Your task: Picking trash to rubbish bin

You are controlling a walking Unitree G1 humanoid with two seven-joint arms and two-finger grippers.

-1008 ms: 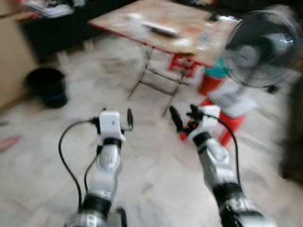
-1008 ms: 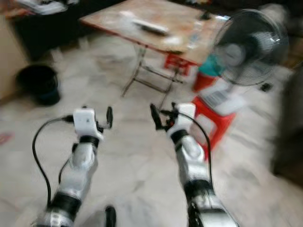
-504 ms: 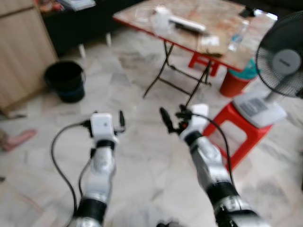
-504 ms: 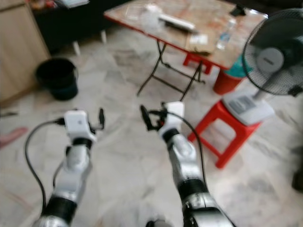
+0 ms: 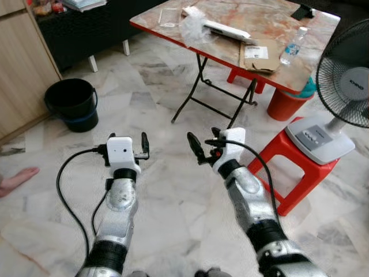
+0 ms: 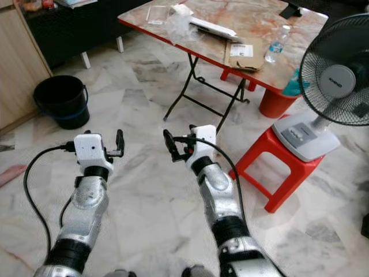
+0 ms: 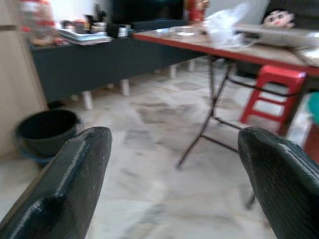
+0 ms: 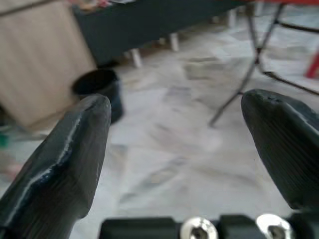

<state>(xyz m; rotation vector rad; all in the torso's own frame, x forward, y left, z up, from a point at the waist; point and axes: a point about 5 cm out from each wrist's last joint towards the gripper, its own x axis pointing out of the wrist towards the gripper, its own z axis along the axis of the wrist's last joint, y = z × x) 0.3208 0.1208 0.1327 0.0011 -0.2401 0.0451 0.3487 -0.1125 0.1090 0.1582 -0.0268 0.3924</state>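
I hold both arms out over the marble floor (image 5: 173,202), my left end effector (image 5: 141,145) and my right end effector (image 5: 203,147) each with fingers spread wide and holding nothing. The black rubbish bin (image 5: 72,104) stands on the floor at far left, beside a wooden cabinet (image 5: 20,75) and well apart from both arms. Ahead stands a folding worktop (image 5: 230,26) with a red rim, carrying a crumpled clear plastic bag (image 5: 193,24), a flat cardboard piece (image 5: 259,55) and a plastic water bottle (image 5: 293,45). At right, a floor fan (image 5: 346,86) sits on a red plastic stool (image 5: 297,173), with a red bucket (image 5: 285,103) behind it. A person's bare foot (image 5: 14,180) rests on the floor at the left edge.
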